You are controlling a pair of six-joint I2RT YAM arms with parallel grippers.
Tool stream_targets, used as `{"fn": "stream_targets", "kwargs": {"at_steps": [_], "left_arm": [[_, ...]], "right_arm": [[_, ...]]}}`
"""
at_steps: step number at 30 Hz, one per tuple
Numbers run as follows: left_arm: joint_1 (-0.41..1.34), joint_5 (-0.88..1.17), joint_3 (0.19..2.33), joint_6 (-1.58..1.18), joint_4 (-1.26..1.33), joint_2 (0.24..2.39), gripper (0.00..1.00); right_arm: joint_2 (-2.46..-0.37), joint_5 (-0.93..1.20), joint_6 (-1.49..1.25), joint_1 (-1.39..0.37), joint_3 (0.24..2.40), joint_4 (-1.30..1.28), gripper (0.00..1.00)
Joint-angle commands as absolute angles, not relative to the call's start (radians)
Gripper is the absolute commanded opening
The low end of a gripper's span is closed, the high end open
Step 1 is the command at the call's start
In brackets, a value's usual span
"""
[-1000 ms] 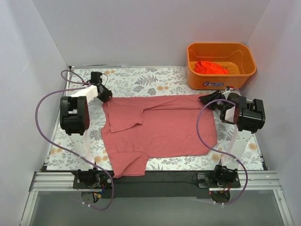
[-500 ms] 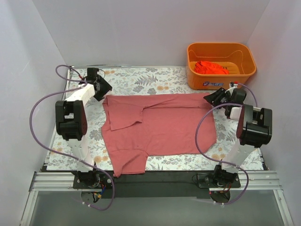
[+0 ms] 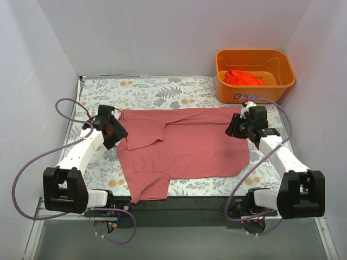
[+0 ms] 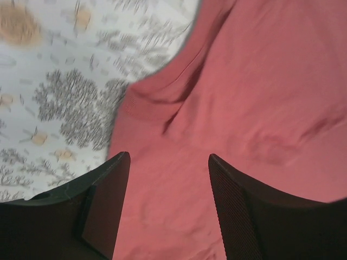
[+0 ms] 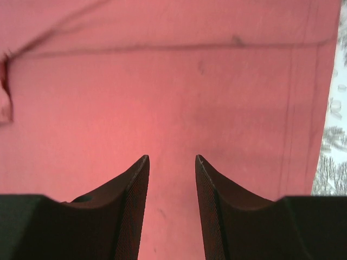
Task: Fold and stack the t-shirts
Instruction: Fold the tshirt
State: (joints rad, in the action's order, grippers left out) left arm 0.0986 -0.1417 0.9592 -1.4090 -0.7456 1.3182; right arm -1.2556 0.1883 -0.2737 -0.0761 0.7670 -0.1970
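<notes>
Top view: pink shirt lies spread flat mid-tabletop, hem twd the right, one sleeve sticking out at the near-left, the far-left part folded in over the body. Left fingers sit at the shirt's left edge and right fingers at its far-right corner; both too small here to judge the gap. Orange shirt is bunched inside the basket at the far-right corner of the tabletop, well apart from the pink one. Left wrist view: left fingers are apart w/ nothing btwn them, only pink shirt below. A ribbed edge of the cloth curves past on the left, w/ floral tabletop beside it. Can't tell if the tips touch the cloth. Right wrist view: right fingers are apart w/ a narrower gap and nothing pinched. Pink shirt fills nearly the whole view, w/ a crease line across the top and a stitched hem down the right side. A thin strip of tabletop shows past the hem.
</notes>
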Motion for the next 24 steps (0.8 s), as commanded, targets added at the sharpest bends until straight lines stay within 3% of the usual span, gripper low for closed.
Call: {"fn": "stream_targets", "kwargs": {"at_steps": [1, 12, 24], "left_arm": [[0.121, -0.121, 0.867, -1.416, -0.854, 1.244, 0.58], [0.176, -0.114, 0.807, -1.442, -0.899, 1.266, 0.49], [0.183, -0.041, 0.781, -1.430, -0.770, 1.284, 0.18]], "right_arm": [[-1.191, 0.062, -0.213, -0.113, 0.701, -0.377, 0.46], [-1.146, 0.028, -0.201, -0.118, 0.649, -0.414, 0.46], [-1.239, 0.017, -0.195, -0.117, 0.661, -0.462, 0.33]]}}
